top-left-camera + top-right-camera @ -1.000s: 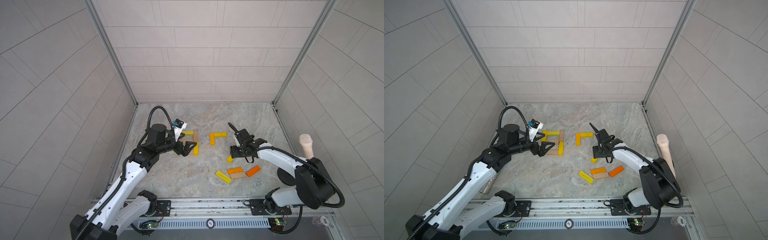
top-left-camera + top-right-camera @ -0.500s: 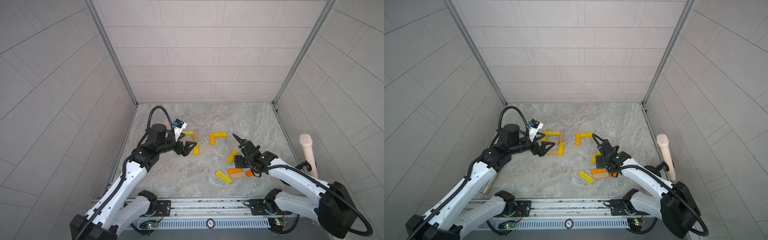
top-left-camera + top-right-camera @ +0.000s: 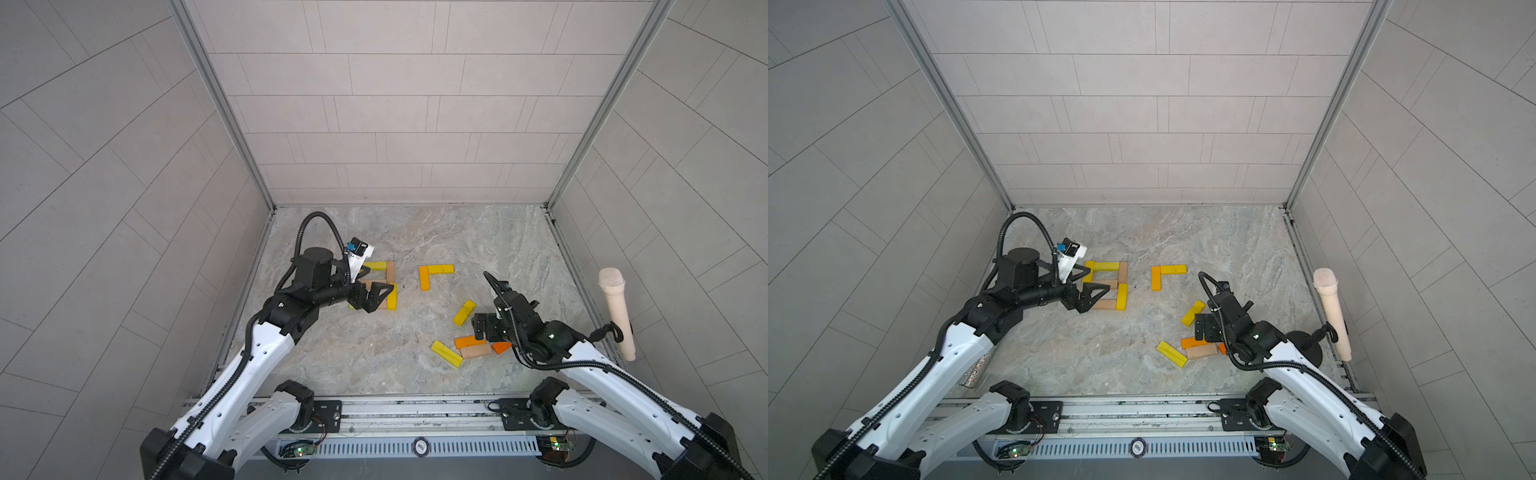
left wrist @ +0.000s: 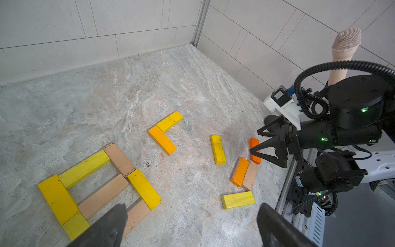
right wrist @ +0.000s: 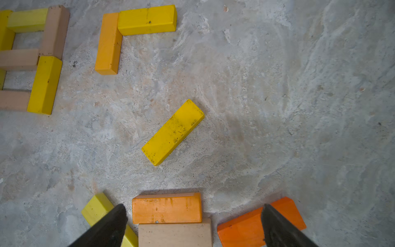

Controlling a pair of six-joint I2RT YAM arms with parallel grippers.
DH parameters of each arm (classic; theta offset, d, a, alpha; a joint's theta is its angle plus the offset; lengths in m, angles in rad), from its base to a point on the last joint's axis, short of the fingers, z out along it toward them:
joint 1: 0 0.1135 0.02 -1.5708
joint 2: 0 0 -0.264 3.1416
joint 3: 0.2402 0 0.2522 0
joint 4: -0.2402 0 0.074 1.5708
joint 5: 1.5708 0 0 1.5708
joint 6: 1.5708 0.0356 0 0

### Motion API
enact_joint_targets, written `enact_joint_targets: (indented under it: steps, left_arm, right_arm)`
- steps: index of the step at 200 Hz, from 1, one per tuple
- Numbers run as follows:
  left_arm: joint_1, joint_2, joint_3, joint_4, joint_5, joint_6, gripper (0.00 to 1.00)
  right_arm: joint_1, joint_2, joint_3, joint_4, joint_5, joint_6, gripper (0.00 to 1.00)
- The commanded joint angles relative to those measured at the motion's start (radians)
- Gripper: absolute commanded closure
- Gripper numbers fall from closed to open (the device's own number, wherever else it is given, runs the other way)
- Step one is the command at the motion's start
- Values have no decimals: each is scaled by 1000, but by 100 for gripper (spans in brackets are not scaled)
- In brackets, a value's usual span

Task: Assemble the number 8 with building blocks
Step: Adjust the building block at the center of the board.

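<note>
Orange block (image 5: 166, 210) beneath right pincer (image 5: 193, 205), spread | left pincer (image 4: 192, 204) spread, empty

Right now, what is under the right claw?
Below the open right claw, its wrist view shows an orange block and a tan block side by side. Its fingers partly cover a yellow block and a darker orange block.

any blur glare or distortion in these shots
In both top views, light is soft and even, no glare, walls splay from the wide lens. Left wrist view: the left gripper blurs up close, building blocks look sharp. Right wrist view: yellow block crisp, shadow faint.
</note>
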State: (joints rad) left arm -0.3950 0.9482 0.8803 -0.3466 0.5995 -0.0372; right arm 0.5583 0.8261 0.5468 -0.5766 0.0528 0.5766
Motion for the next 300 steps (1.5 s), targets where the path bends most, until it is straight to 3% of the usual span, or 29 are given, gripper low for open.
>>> enact_joint_targets:
  steps: [1,44,86,167,232,300]
  left_arm:
    - [-3,4,-3,37,19,-6,0]
    - [-4,63,39,61,56,-10,0]
    - [-3,161,139,127,80,-34,0]
    - [-5,362,333,182,98,-2,0]
    - [-7,332,302,119,137,65,0]
    - [-63,316,305,-34,154,220,0]
  right_arm:
    - [7,7,-12,-30,-47,-13,1]
    - [11,59,-38,-14,-58,-45,2]
    - [10,171,-30,39,-76,-66,12]
    - [15,363,46,110,-60,-138,21]
    - [44,509,67,204,-79,-83,32]
    - [47,604,107,309,-47,-9,42]
